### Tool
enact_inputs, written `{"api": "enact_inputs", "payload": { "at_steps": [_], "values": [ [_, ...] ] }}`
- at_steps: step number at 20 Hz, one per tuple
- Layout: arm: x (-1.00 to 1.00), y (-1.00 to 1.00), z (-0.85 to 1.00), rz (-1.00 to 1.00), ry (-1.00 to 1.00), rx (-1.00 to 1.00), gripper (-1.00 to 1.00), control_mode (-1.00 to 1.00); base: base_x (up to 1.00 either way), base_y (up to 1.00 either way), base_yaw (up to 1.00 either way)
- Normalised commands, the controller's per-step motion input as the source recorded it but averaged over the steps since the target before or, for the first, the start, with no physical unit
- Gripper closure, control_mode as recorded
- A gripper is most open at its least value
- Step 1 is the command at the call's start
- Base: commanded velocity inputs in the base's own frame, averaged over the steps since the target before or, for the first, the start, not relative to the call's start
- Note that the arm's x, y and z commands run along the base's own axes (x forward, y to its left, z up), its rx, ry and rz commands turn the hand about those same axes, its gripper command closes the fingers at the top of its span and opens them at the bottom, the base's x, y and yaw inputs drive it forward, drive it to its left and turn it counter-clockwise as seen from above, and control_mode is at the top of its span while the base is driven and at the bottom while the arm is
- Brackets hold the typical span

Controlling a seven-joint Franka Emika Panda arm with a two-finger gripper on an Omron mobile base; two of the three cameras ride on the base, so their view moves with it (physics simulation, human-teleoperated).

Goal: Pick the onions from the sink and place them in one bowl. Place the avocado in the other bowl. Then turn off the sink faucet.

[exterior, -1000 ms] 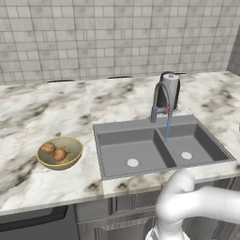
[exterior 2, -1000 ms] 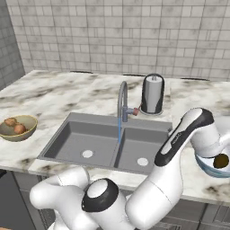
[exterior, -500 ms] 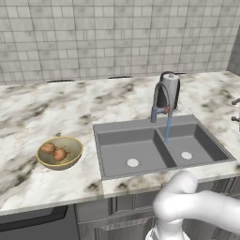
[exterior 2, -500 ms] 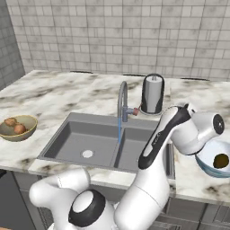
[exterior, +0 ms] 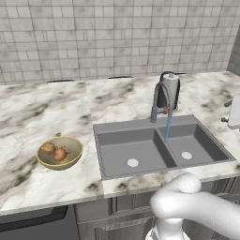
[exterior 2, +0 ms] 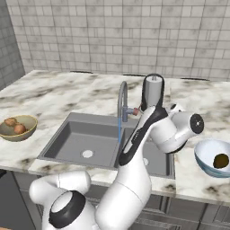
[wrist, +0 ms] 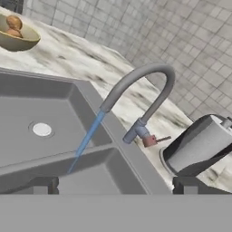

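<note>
Since the earlier frame, your arm has swung from over the bowl on the right back toward the middle of the sink, and the hand camera is now looking at the faucet.

In the left base view, you are seeing the yellow bowl (exterior: 59, 152) sitting on the counter (exterior: 42, 110) left of the sink (exterior: 159, 147), with both onions (exterior: 53, 151) lying inside it, touching. The faucet (exterior: 161, 101) is arching over the divider and a blue stream of water (exterior: 167, 129) is still running into the right basin. A sliver of the arm is cut off at the right edge.

In the right base view, the arm is bending up from the base and reaching across the right basin, hiding part of it. The avocado (exterior 2: 220, 161) is resting inside the pale blue bowl (exterior 2: 203, 155) on the counter right of the sink. A paper towel roll (exterior 2: 152, 92) is standing behind the faucet.

In the hand view, the gripper (wrist: 115, 185) is showing just its two dark tips at the bottom, set wide apart with nothing between them. The faucet's spout is curving above them, with its small reddish handle (wrist: 153, 140) at the base just beside the towel roll.
</note>
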Motion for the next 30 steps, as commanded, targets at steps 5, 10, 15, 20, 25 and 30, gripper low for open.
{"api": "enact_inputs", "payload": {
  "at_steps": [5, 10, 15, 20, 25, 30],
  "values": [
    [0.09, 0.26, 0.00, -0.06, 0.13, 0.10, -1.00, -1.00, 0.00, 0.00, 0.00],
    [0.35, 0.07, -0.08, 0.00, 0.11, 0.14, -1.00, -1.00, 0.00, 0.00, 0.00],
    [0.35, 0.01, -0.14, 0.00, 0.08, 0.15, -1.00, -1.00, 0.00, 0.00, 0.00],
    [0.30, 0.02, -0.08, 0.00, 0.04, 0.12, -1.00, -1.00, 0.00, 0.00, 0.00],
    [0.33, 0.00, 0.00, -0.01, -0.02, 0.03, -1.00, -1.00, 0.00, 0.00, 0.00],
    [0.18, 0.04, -0.13, -0.07, -0.05, 0.02, -1.00, -1.00, 0.00, 0.00, 0.00]
  ]
}}
